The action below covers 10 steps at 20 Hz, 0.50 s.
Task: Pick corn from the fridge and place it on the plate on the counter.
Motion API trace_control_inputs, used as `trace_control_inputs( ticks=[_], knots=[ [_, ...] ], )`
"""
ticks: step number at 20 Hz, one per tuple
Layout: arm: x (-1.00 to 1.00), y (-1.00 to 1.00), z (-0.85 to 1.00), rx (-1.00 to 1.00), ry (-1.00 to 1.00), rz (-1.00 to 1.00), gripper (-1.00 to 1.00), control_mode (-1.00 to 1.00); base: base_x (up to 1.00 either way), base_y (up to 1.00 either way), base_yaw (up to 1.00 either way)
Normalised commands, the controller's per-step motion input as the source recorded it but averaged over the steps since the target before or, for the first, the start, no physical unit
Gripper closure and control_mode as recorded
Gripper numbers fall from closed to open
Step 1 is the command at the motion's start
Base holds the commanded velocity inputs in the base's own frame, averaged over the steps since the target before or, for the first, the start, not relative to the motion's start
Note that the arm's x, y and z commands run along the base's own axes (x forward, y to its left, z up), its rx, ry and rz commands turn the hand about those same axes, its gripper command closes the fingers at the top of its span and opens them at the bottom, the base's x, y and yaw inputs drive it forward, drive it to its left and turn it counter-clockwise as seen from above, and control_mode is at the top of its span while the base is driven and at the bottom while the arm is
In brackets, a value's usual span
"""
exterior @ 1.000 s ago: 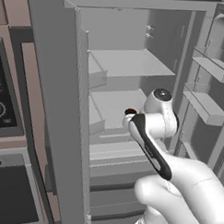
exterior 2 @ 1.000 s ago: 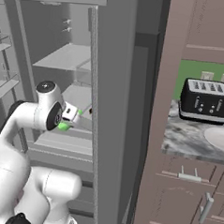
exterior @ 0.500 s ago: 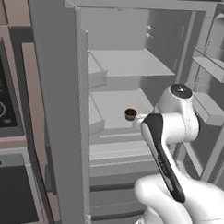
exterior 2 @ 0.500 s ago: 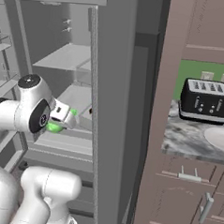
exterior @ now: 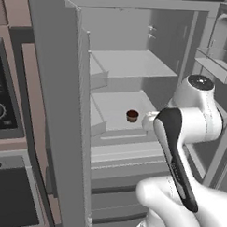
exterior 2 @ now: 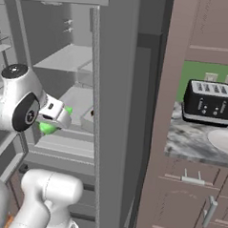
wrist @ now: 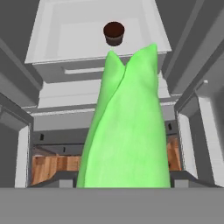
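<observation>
The white arm bends at the elbow in front of the open fridge (exterior: 136, 65), its wrist level with the middle shelf and its gripper (exterior 2: 56, 119) pointing toward the shelves. The jaws are closed on the bright green corn (wrist: 127, 127), held clear of the shelf in front of the fridge opening, with a small brown cupcake (wrist: 114, 33) sitting alone on the shelf beyond it. To the right, the plate (exterior 2: 223, 140) lies on the marbled counter (exterior 2: 185, 144) just in front of a black toaster (exterior 2: 210, 102).

A brown cupcake (exterior: 132, 116) stands alone on the fridge (exterior: 59, 108) shelf.
</observation>
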Motion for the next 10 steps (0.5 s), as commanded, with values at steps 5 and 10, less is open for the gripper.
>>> trace_control_inputs(
  ticks=[5, 10],
  knots=[
    [-0.39, -0.05, 0.35, 0.00, 0.12, 0.00, 1.00, -1.00, 0.00, 0.00, 0.00],
    [-0.59, 0.00, 0.36, 0.00, 0.01, 0.00, 1.00, -1.00, 0.00, 0.00, 0.00]
  ],
)
